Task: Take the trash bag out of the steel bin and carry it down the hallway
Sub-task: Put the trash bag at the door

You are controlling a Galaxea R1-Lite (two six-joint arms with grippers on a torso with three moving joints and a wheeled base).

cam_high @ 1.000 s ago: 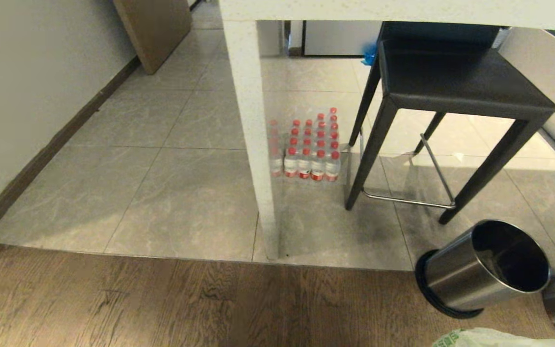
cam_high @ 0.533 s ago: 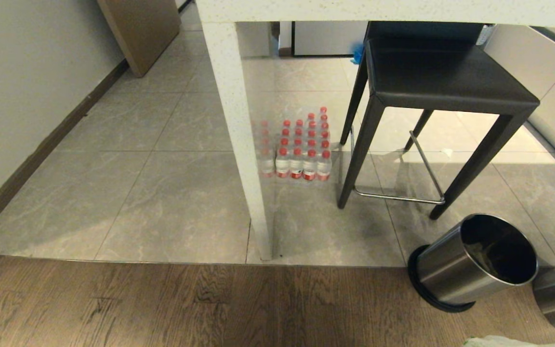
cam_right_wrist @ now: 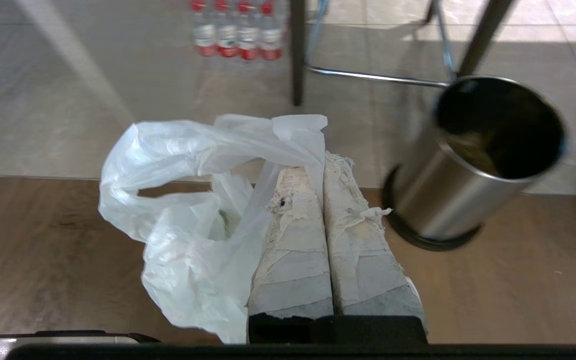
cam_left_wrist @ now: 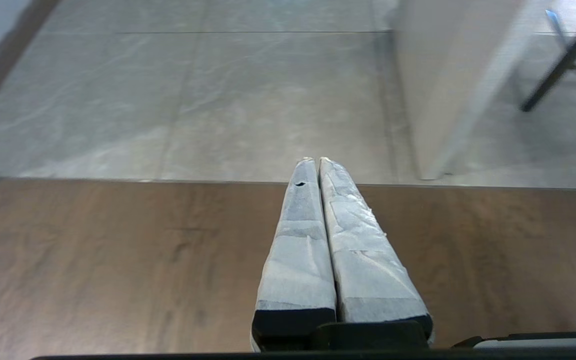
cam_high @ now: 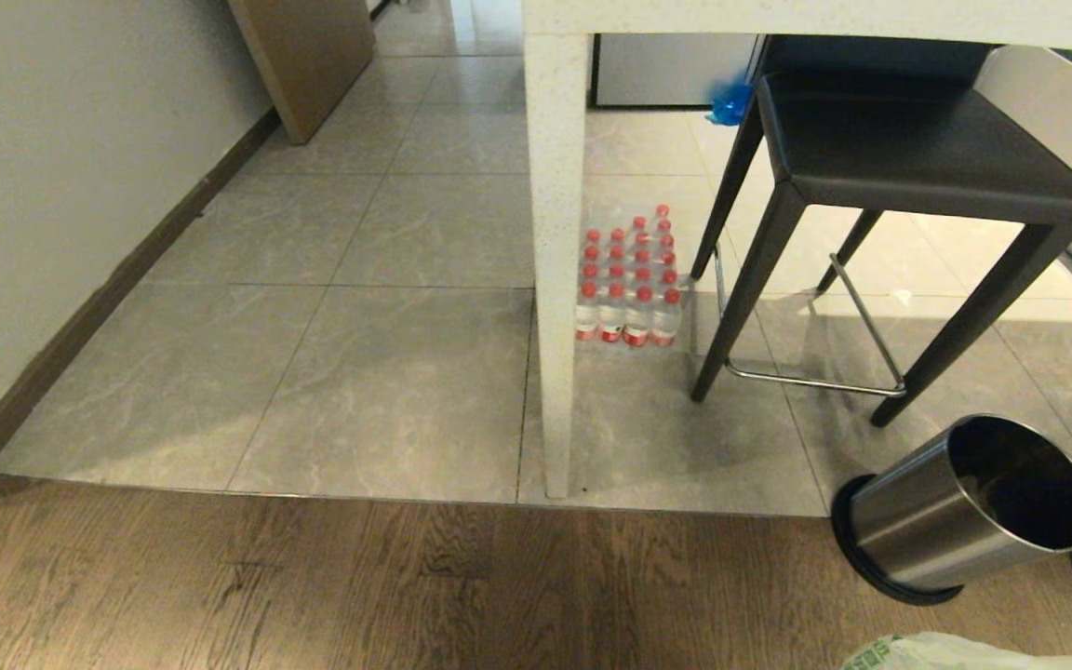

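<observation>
- Only the camera has swung since the earlier frame; nothing itself moved.
- Right gripper (cam_right_wrist: pixel 322 165) jaws are clamped on the trash bag (cam_right_wrist: pixel 193 210), lower right in the head view.
- Left gripper (cam_left_wrist: pixel 313 162) is closed, empty.
- Steel bin (cam_high: pixel 959 507) stands emptied (removal looks done).
- Next: drive up the hallway (cam_high: pixel 387 233), upper left.

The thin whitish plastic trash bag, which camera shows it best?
The right wrist view: the thin whitish translucent trash bag hangs pinched in the right gripper. The head view catches only its top edge; the left wrist view shows none.
</observation>
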